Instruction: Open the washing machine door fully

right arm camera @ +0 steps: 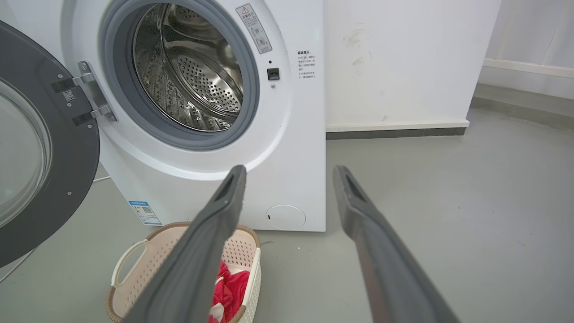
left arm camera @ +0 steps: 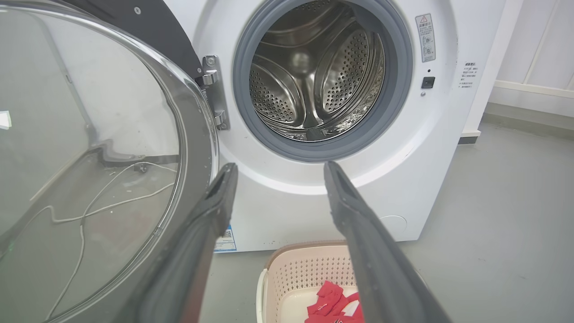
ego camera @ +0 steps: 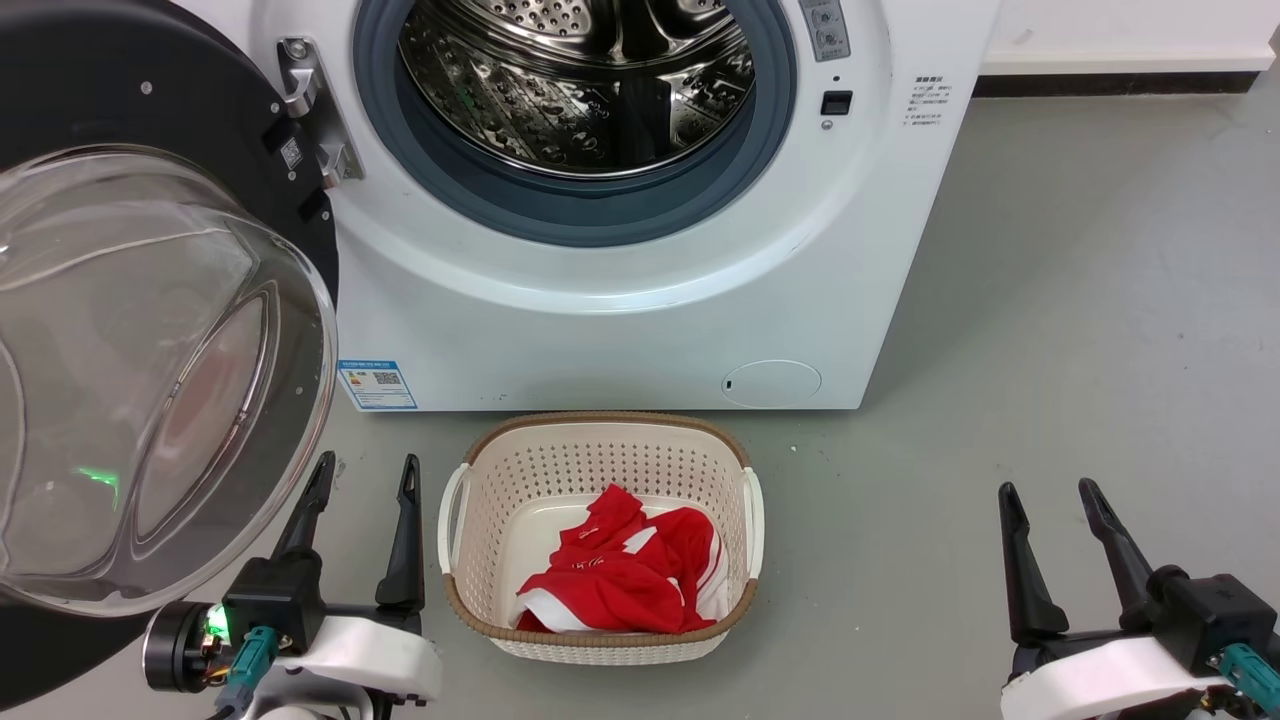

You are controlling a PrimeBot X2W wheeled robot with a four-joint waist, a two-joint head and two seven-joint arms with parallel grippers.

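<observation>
Dark, long fingers of the left claw (ego camera: 366, 465) stand parted at 7 o'clock in the head view, gripping nothing. The right claw (ego camera: 1048, 490), at 5 o'clock, is likewise spread and empty over the smooth grey floor (ego camera: 1050, 330).

Between them at 6 o'clock sits a cream perforated plastic laundry basket (ego camera: 600, 425) with a brown woven-look rim. A crumpled red garment (ego camera: 625, 570) with white trim lies in it.

The washing machine door (ego camera: 160, 330) hangs swung wide open at 9 o'clock, its inner face towards the robot. Its glossy black ring surrounds a bulging clear glass bowl. The bowl's lower edge lies just beside the left claw's outer finger, at that claw's 10 o'clock. Whether they touch cannot be told. The door is well apart from the right claw.

A metal hinge (ego camera: 310, 110) ties the door to the white washing machine (ego camera: 620, 320). On its front are a blue label (ego camera: 378, 385) with a QR code and a round flap (ego camera: 771, 383). Farther back a grey rubber gasket (ego camera: 570, 215) rings the perforated steel drum (ego camera: 580, 80). In the left wrist view a warning sticker (left arm camera: 425, 38) with a red triangle sits at 2 o'clock of the opening. Its print is too small to read.
</observation>
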